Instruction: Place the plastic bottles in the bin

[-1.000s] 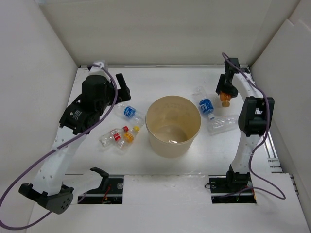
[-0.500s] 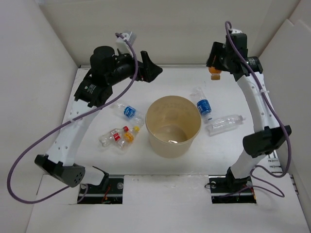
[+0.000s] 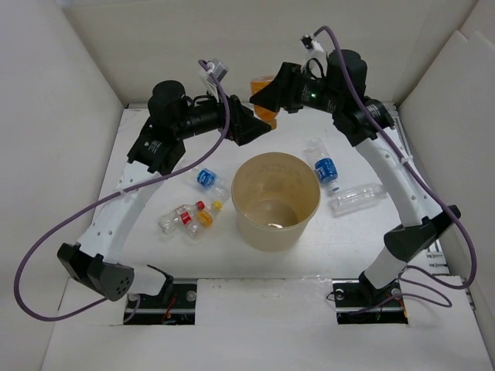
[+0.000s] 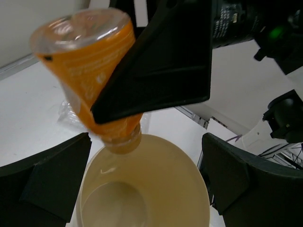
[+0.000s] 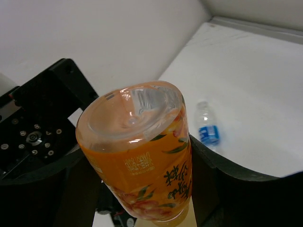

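My right gripper [image 3: 267, 94] pinches the orange-labelled bottle [image 5: 142, 161] across its body, one finger pressed against each side. The bottle hangs upside down, clear base up and neck down, raised over the far side of the bin [image 3: 267, 239] and not touching it. Its label carries white and dark characters that look like East Asian script, which I cannot read, above printed leaves and blossoms.

My left gripper [image 3: 254, 125] hovers just beside it, facing the bottle, with its fingers [image 4: 52, 184] spread wide and nothing between them.

The other five bottles lie on the table [image 3: 232, 267]. A blue-labelled bottle [image 3: 205, 178] lies left of the bin, with a red-labelled bottle [image 3: 182, 216] and a yellow-capped bottle [image 3: 206, 217] close together nearer me. A second blue-labelled bottle [image 3: 326, 168] and an unlabelled clear bottle [image 3: 357, 197] lie to the right. The blue labels' print is too small to read.
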Controlling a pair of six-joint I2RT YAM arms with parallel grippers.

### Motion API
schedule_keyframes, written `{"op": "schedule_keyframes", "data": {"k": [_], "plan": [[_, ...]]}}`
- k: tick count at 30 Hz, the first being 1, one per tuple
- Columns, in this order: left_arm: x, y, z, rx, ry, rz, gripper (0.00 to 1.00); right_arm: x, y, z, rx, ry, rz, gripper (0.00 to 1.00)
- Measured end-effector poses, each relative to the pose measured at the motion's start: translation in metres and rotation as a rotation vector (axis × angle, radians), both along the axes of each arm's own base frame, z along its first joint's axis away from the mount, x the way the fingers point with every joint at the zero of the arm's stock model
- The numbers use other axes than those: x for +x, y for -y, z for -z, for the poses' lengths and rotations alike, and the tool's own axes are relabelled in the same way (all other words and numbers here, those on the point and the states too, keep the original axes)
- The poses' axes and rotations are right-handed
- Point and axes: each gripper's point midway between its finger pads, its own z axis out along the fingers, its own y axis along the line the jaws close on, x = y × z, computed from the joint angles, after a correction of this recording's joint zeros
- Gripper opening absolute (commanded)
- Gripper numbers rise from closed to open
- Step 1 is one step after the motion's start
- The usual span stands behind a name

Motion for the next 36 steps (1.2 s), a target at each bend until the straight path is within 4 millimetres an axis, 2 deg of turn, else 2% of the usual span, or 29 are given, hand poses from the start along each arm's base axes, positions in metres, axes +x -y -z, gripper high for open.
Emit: {"op": "schedule_keyframes", "data": {"k": [3, 9, 12, 13, 14, 15, 16, 17, 18, 20, 21, 24, 28, 33, 36], "plan": [[-0.005, -0.005, -0.007, -0.006, 0.021, -0.011, 1.00, -0.015, -0.027, -0.004, 0.045, -0.011, -0.099, 0.01], [-0.002, -0.011, -0.012, -0.012, 0.041, -0.047, 1.00, -0.040, -0.051, -0.025, 0.125, 0.015, -0.206, 0.04], [-0.005, -0.008, -0.007, -0.006, 0.034, -0.030, 0.89, -0.056, -0.063, -0.034, 0.161, 0.023, -0.267, 0.04], [-0.006, -0.007, -0.006, -0.004, 0.034, -0.026, 0.72, -0.060, -0.065, -0.035, 0.169, 0.023, -0.280, 0.04], [-0.007, -0.007, -0.005, -0.005, 0.035, -0.021, 0.59, -0.061, -0.065, -0.035, 0.176, 0.019, -0.283, 0.10], [-0.007, -0.007, -0.001, 0.000, 0.042, -0.025, 0.45, -0.063, -0.064, -0.037, 0.185, 0.013, -0.285, 0.21], [-0.008, -0.007, 0.001, -0.003, 0.035, -0.017, 0.34, -0.062, -0.061, -0.037, 0.187, 0.024, -0.277, 0.41], [-0.009, -0.007, 0.002, -0.008, 0.040, -0.016, 0.23, -0.063, -0.061, -0.037, 0.186, 0.032, -0.278, 0.91], [-0.011, -0.008, 0.003, -0.013, 0.040, -0.013, 0.10, -0.063, -0.059, -0.037, 0.191, 0.027, -0.273, 1.00], [-0.017, -0.007, 0.005, -0.019, 0.048, 0.000, 0.06, -0.065, -0.054, -0.031, 0.183, 0.023, -0.259, 1.00], [-0.018, -0.008, 0.004, -0.024, 0.058, 0.005, 0.02, -0.068, -0.049, -0.028, 0.175, 0.018, -0.250, 1.00], [-0.021, -0.007, 0.003, -0.033, 0.074, 0.015, 0.00, -0.071, -0.029, -0.023, 0.160, 0.018, -0.212, 1.00], [-0.022, 0.000, 0.009, -0.032, 0.077, 0.023, 0.00, -0.066, 0.017, -0.019, 0.142, 0.040, -0.112, 1.00], [-0.052, 0.047, 0.031, 0.014, 0.054, 0.123, 0.00, -0.044, 0.085, -0.001, 0.043, 0.058, 0.166, 1.00], [-0.058, 0.057, 0.049, 0.041, 0.020, 0.145, 0.08, -0.032, 0.126, 0.015, -0.039, 0.051, 0.341, 1.00]]}}
